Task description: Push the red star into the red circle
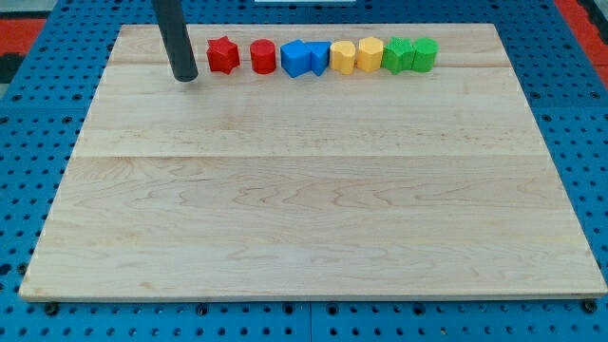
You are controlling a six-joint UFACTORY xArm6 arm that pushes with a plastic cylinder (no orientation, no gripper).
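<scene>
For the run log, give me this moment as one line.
my tip: left of red star, apart | red circle: right of star, gap between | contact: none

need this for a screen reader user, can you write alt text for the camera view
My tip rests on a wooden board, just left of a red star that heads a row of blocks along the top edge: red circle, two blue blocks, two yellow blocks, two green blocks.
</scene>
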